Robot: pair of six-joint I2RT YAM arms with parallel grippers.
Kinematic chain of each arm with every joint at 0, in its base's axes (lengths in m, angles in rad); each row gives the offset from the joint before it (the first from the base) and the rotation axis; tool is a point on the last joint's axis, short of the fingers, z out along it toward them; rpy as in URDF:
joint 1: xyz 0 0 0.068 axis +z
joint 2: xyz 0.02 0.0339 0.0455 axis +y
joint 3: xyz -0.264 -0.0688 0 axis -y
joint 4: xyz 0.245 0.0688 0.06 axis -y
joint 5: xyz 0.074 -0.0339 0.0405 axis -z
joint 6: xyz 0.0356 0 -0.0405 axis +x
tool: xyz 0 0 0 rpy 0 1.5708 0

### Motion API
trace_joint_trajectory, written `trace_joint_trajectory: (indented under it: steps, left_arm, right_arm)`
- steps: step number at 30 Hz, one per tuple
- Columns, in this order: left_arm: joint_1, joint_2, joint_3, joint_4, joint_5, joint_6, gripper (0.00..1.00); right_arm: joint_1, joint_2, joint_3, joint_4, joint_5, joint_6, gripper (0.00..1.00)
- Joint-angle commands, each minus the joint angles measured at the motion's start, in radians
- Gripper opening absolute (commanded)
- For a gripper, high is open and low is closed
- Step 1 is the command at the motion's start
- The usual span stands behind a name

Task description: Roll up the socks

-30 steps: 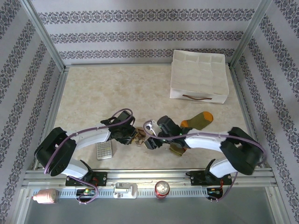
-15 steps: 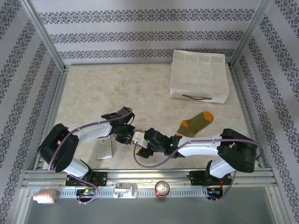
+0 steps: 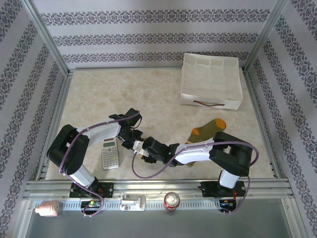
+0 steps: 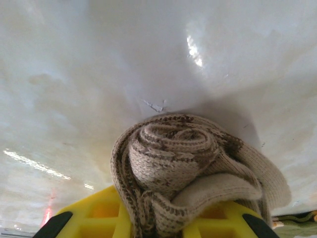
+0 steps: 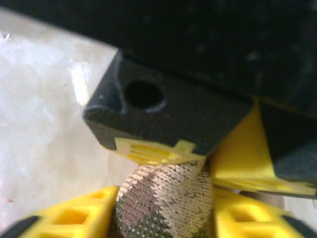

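Note:
The brown and beige argyle sock [image 4: 173,168] is wound into a tight roll above the pale table. My left gripper [image 4: 153,223] is shut on its lower part, yellow fingers [image 4: 94,218] on either side. My right gripper [image 5: 163,218] is closing on the same roll [image 5: 163,198] from the other side, and its fingers [image 5: 74,218] press the knit. In the top view the two grippers meet, left [image 3: 134,139] and right [image 3: 144,148], hiding the roll. The olive green sock [image 3: 208,130] with orange toe and heel lies flat to the right, beside the right arm.
A grey calculator [image 3: 110,152] lies just left of the grippers. A white fabric box [image 3: 210,82] stands at the back right. A drink can [image 3: 172,200] and a pink object [image 3: 47,209] sit on the front rail. The left gripper's black body [image 5: 168,109] looms close above the right fingers.
My right gripper has travelled left to the left gripper and is closing onto the argyle roll. The left gripper kept its hold and stayed almost in place.

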Motion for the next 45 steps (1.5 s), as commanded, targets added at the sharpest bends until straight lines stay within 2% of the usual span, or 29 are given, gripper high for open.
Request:
trace_joint_trajectory:
  steps: [1, 4, 6, 9, 11, 12, 14, 17, 24, 30, 36, 39, 43, 45]
  left_arm:
    - [0.006, 0.058, -0.041, -0.115, -0.072, 0.014, 0.1]
    - [0.007, 0.048, -0.039, -0.113, -0.079, 0.021, 0.11]
    - [0.008, 0.04, -0.048, -0.105, -0.079, 0.02, 0.11]
    - [0.012, 0.027, -0.057, -0.092, -0.08, 0.015, 0.13]
    - [0.016, 0.01, -0.06, -0.073, -0.085, 0.015, 0.18]
    - [0.017, 0.0, -0.059, -0.067, -0.09, 0.012, 0.21]
    - [0.018, -0.025, -0.059, -0.047, -0.103, 0.007, 0.36]
    - [0.025, -0.053, -0.056, -0.026, -0.106, 0.004, 0.49]
    - [0.045, -0.125, -0.065, -0.007, -0.13, 0.0, 0.62]
    - [0.059, -0.235, -0.118, 0.125, -0.202, -0.025, 0.83]
    - [0.058, -0.313, -0.175, 0.223, -0.217, 0.002, 0.84]
    - [0.047, -0.341, -0.212, 0.244, -0.201, 0.009, 0.79]
    - [-0.002, -0.362, -0.253, 0.282, -0.207, -0.008, 0.68]
    - [-0.029, -0.359, -0.264, 0.294, -0.218, -0.023, 0.66]
  right_arm:
    - [-0.025, 0.024, 0.035, 0.001, 0.005, 0.058, 0.27]
    - [-0.05, 0.01, 0.031, -0.006, -0.052, 0.109, 0.08]
    - [-0.067, 0.001, 0.033, -0.024, -0.113, 0.14, 0.0]
    - [-0.088, -0.002, 0.032, -0.062, -0.19, 0.175, 0.0]
    - [-0.114, 0.005, 0.018, -0.078, -0.262, 0.209, 0.0]
    - [-0.127, 0.011, 0.012, -0.084, -0.288, 0.227, 0.0]
    - [-0.153, 0.026, -0.009, -0.087, -0.367, 0.265, 0.0]
    - [-0.184, 0.049, -0.036, -0.083, -0.458, 0.308, 0.0]
    - [-0.242, 0.1, -0.078, -0.081, -0.592, 0.389, 0.0]
    - [-0.272, 0.145, -0.084, -0.092, -0.659, 0.417, 0.0]
    - [-0.302, 0.186, -0.08, -0.097, -0.712, 0.454, 0.0]
    - [-0.327, 0.202, -0.078, -0.094, -0.749, 0.481, 0.0]
    - [-0.362, 0.236, -0.068, -0.095, -0.822, 0.519, 0.0]
    - [-0.375, 0.258, -0.055, -0.114, -0.845, 0.535, 0.0]
